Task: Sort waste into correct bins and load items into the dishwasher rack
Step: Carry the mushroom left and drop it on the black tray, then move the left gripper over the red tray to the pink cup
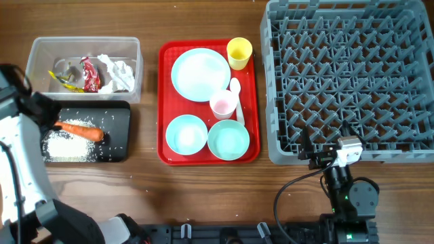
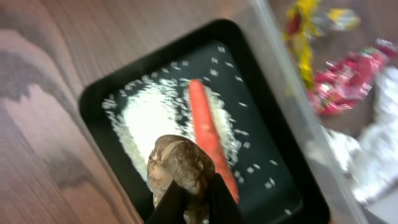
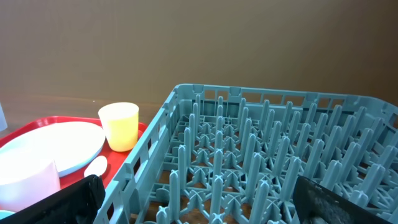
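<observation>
My left gripper (image 2: 193, 190) is shut on a small brown food lump (image 2: 180, 163), held just above the black tray (image 2: 99, 102). In that tray lie an orange carrot (image 1: 81, 130) and white rice (image 1: 64, 144). The clear tub (image 1: 41, 51) behind it holds a red wrapper (image 1: 89, 73), a yellow wrapper (image 1: 61, 79) and white tissue (image 1: 119, 71). My right gripper (image 3: 202, 202) stands open and empty at the front edge of the grey dishwasher rack (image 1: 339, 68), whose pegs carry nothing.
The red serving tray (image 1: 163, 102) between bins and rack carries a white plate (image 1: 200, 73), two pale blue-green bowls (image 1: 186, 134) (image 1: 228, 139), a yellow cup (image 1: 239, 53), a small pink cup (image 1: 223, 104) and a white spoon (image 1: 236, 88).
</observation>
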